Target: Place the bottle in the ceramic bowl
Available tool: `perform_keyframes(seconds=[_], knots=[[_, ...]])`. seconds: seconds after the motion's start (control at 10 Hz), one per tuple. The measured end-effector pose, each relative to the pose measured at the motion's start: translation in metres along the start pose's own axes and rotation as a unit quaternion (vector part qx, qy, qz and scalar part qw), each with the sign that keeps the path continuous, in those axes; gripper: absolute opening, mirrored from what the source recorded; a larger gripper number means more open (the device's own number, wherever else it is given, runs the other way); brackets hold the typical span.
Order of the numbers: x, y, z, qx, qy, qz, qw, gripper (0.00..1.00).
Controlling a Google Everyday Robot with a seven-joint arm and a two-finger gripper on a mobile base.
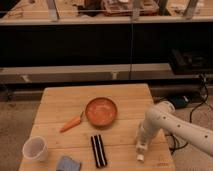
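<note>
With the shallow orange-brown glazed ceramic bowl (101, 111) empty at mid-table, the robot's white gripper (140, 138) clasps the slim white plastic bottle (140, 152) upright near the right front edge, needing a clean lift before swinging left over the rim.

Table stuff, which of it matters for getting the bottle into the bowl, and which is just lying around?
Part of the job:
the bottle, under the gripper at the table's right front edge
the ceramic bowl, mid-table
the gripper, down at the bottle

Just lying about:
carrot, left of the bowl
white cup, front left
black striped bar
blue-grey sponge
</note>
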Motion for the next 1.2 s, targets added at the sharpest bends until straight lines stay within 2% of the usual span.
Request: perform_keyframes(seconds=[0.3,0.6,0.9,1.2], knots=[[0.018,-0.010,-0.024,0.006,0.011,-0.004,0.9999,0.04],[0.022,-0.012,-0.029,0.008,0.018,-0.008,0.9998,0.04],[0.036,-0.033,-0.062,0.014,0.035,-0.026,0.9990,0.04],[0.047,-0.049,-0.070,0.019,0.050,-0.044,0.9976,0.04]])
